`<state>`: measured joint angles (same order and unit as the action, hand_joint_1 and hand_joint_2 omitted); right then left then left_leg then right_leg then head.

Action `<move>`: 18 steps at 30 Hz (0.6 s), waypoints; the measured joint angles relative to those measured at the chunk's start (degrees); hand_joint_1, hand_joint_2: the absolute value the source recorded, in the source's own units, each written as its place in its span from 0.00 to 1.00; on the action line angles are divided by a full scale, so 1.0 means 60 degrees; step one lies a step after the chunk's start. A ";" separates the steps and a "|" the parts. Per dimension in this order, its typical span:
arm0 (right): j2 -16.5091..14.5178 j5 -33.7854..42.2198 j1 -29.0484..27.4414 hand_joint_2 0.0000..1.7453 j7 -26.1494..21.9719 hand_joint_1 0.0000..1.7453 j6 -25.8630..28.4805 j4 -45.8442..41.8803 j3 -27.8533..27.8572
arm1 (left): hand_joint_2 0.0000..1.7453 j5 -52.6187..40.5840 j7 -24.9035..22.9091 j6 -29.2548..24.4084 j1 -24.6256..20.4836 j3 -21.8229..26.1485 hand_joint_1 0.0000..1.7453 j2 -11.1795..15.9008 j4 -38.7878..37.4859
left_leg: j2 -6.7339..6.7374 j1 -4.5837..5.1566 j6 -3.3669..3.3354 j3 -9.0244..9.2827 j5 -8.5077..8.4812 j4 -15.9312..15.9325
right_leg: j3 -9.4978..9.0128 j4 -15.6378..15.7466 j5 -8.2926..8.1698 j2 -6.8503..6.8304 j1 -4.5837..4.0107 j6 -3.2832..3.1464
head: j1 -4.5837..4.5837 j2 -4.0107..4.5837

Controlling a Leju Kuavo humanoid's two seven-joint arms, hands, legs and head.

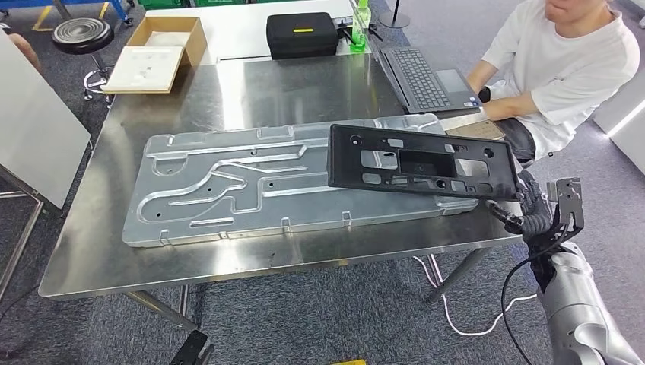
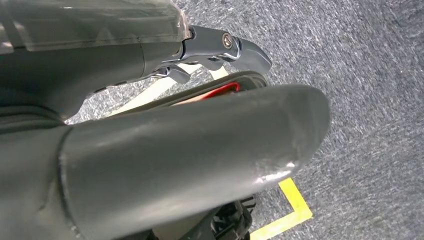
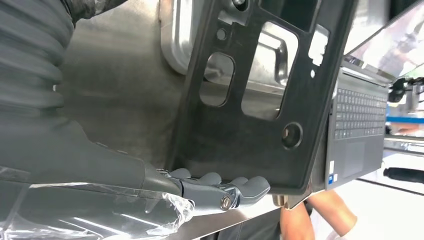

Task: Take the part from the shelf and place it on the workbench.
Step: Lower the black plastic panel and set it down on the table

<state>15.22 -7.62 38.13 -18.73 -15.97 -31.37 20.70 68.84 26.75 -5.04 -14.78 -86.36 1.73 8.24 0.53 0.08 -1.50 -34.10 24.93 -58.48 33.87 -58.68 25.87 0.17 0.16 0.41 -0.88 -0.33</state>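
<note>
Part [image 1: 422, 161], a black plastic frame with cut-out windows, is sitting right of centre in the head view, tilted a little, with its right end gripped by the right hand [image 1: 532, 209]. It is overlapping the right end of the long metal plate [image 1: 251, 186] that is lying flat across the middle of the table [image 1: 99, 258]; whether the part is touching the plate or hovering just over it, I cannot tell. In the right wrist view, the fingers [image 3: 235, 187] are curling around the part's edge, clamped on it, with the table's steel showing behind through the windows.

Left hand [image 2: 190, 150] is hanging over grey carpet with a yellow floor mark [image 2: 290, 210] near it; its fingers are lying fairly straight with nothing in them, though I cannot tell clearly how far apart they are.

At the upper right of the head view a person [image 1: 567, 68] in a white shirt is sitting at a laptop [image 1: 426, 76]. A black case [image 1: 302, 34] is standing at the top centre, an open cardboard box [image 1: 163, 49] at the upper left, and a stool [image 1: 82, 34] beyond it.
</note>
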 joint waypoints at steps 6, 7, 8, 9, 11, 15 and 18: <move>0.0021 0.0423 -0.0201 0.00 -0.1083 0.00 -0.0779 -0.0163 -0.0287 | 0.00 0.0042 0.0043 -0.0011 0.0074 0.0000 0.00 0.0011 0.0002 | -0.0028 -0.0059 0.0211 -0.1036 0.1269 -0.2332 | -0.0026 0.0114 -0.0109 -0.0029 0.0028 -0.0229 | 0.0005 0.0000; -0.0030 0.0365 -0.0363 0.00 -0.1575 0.00 -0.0592 -0.0402 -0.0421 | 0.00 0.0072 0.0063 -0.0016 0.0109 0.0000 0.00 0.0011 0.0001 | -0.0028 -0.0064 0.0224 -0.1177 0.1315 -0.2626 | -0.0008 0.0097 -0.0108 -0.0027 0.0027 -0.0229 | 0.0006 0.0000; -0.0122 0.0262 -0.0564 0.00 -0.2023 0.00 -0.0220 -0.0764 -0.0556 | 0.00 0.0099 0.0080 -0.0021 0.0140 0.0000 0.00 0.0012 0.0000 | -0.0027 -0.0069 0.0231 -0.1152 0.1181 -0.2570 | 0.0005 0.0073 -0.0101 -0.0026 0.0030 -0.0225 | 0.0007 0.0000; -0.0247 0.0135 -0.0782 0.00 -0.2368 0.00 0.0287 -0.1228 -0.0678 | 0.00 0.0128 0.0096 -0.0024 0.0161 0.0000 0.00 0.0013 0.0000 | -0.0027 -0.0076 0.0228 -0.0955 0.0904 -0.2167 | 0.0013 0.0045 -0.0088 -0.0024 0.0036 -0.0216 | 0.0008 0.0000; -0.0564 -0.0114 -0.1175 0.00 -0.2707 0.00 0.1355 -0.2314 -0.0868 | 0.00 0.0158 0.0116 -0.0026 0.0161 0.0000 0.00 0.0014 0.0000 | -0.0028 -0.0077 0.0193 -0.0327 0.0335 -0.0883 | 0.0031 -0.0027 -0.0037 -0.0021 0.0038 -0.0166 | 0.0007 0.0000; -0.1007 -0.0773 -0.1695 0.00 -0.2963 0.00 0.3056 -0.3920 -0.1116 | 0.00 0.0154 0.0132 -0.0031 0.0156 0.0000 0.00 0.0002 0.0002 | -0.0068 -0.0013 0.0057 0.0002 0.0131 -0.0116 | 0.0091 -0.0076 -0.0024 -0.0027 0.0032 -0.0012 | 0.0002 0.0000; -0.1093 -0.0958 -0.1806 0.00 -0.3006 0.00 0.3463 -0.4221 -0.1165 | 0.00 0.0148 0.0131 -0.0035 0.0164 0.0000 0.00 0.0000 0.0000 | -0.0080 0.0001 0.0038 -0.0006 0.0126 -0.0116 | 0.0090 -0.0065 -0.0031 -0.0032 0.0033 0.0014 | 0.0001 0.0000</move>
<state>8.66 -13.37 27.30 -36.76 4.81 -56.70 13.71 69.72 27.54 -5.25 -13.80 -86.36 1.73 8.24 0.04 0.08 -1.28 -34.14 25.69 -59.18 34.41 -59.07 25.68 -0.02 0.36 0.50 -0.87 -0.33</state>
